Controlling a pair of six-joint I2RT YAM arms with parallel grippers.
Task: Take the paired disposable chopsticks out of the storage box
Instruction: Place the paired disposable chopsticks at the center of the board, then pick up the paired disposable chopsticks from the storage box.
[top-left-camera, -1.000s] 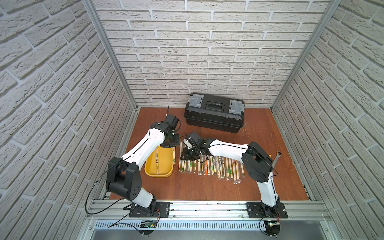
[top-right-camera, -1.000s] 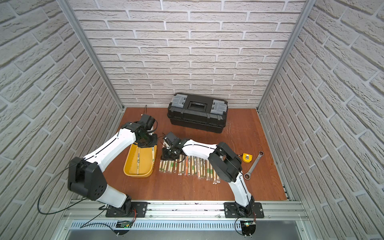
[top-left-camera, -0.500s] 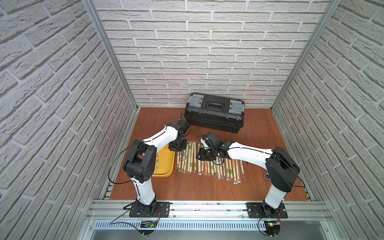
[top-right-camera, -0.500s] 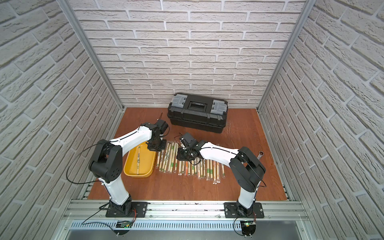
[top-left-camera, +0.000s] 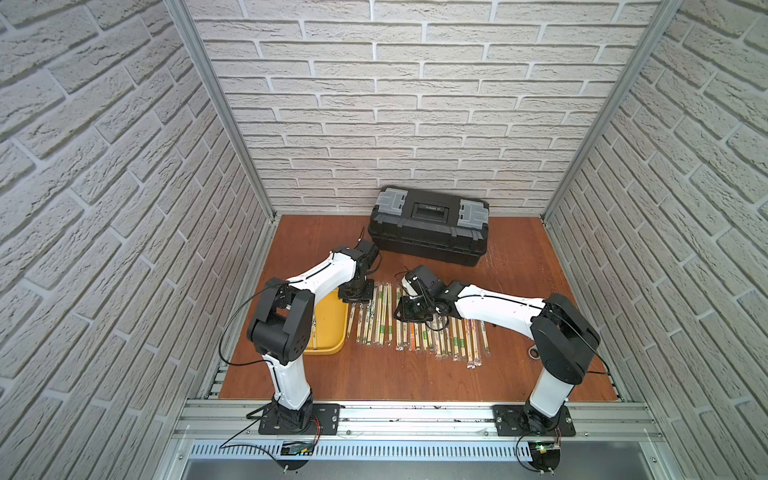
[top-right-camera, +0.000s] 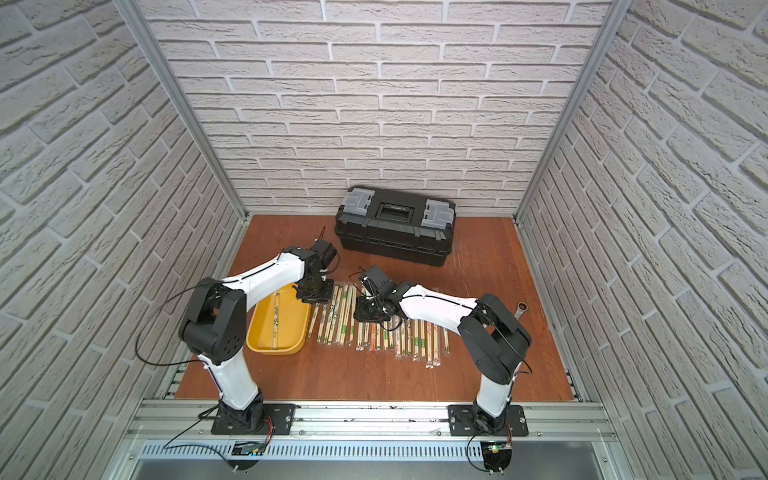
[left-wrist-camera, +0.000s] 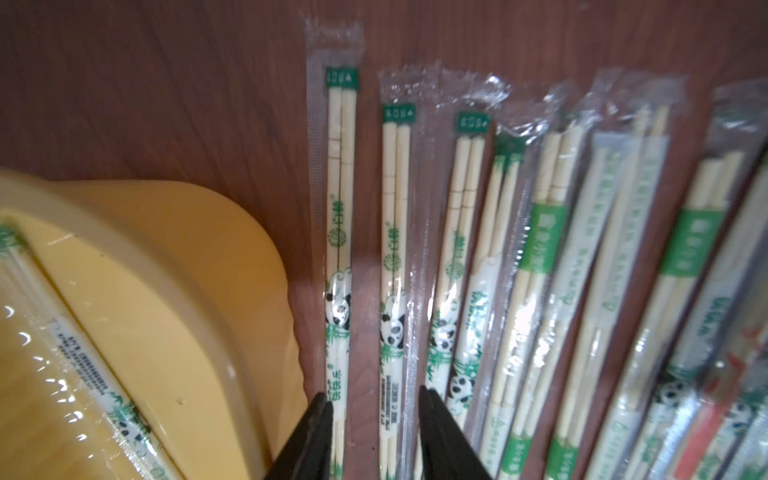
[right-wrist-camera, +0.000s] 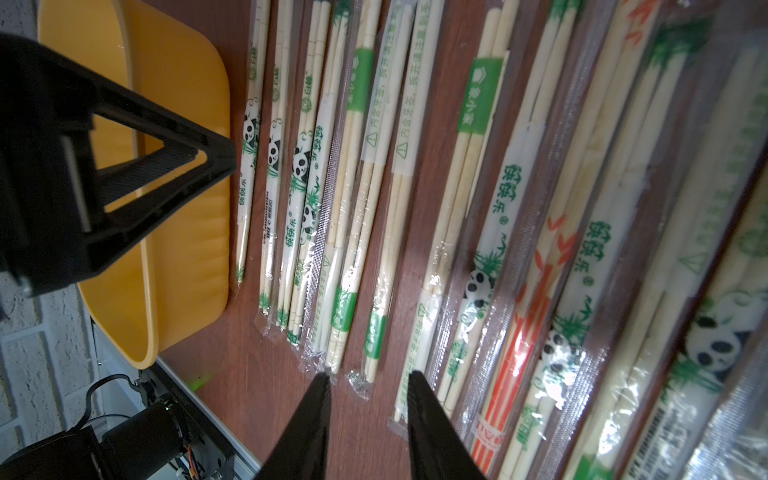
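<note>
The yellow storage box (top-left-camera: 332, 332) (top-right-camera: 291, 343) sits at the left of the wooden floor. One sleeved pair (top-right-camera: 274, 318) (left-wrist-camera: 83, 374) lies inside it. Several paired disposable chopsticks (top-left-camera: 419, 332) (top-right-camera: 374, 332) lie side by side on the floor, right of the box. My left gripper (left-wrist-camera: 374, 397) (top-left-camera: 355, 295) is open, low over the row's left end by the box's far corner (left-wrist-camera: 187, 270). Two panda-print pairs (left-wrist-camera: 338, 249) lie flat under its jaws. My right gripper (right-wrist-camera: 370, 376) (top-right-camera: 368, 313) hangs open over the row's middle, with the ends of sleeved pairs between its fingers.
A large black toolbox (top-left-camera: 428, 232) with grey latches stands at the back wall. A metal wrench (top-right-camera: 519, 309) lies at the right, behind the right arm. Brick walls close three sides, and an aluminium rail (top-left-camera: 415, 415) runs along the front.
My left gripper has come down over the left end of the row, and its jaws have opened. The right gripper has shifted a little to the right along the row.
</note>
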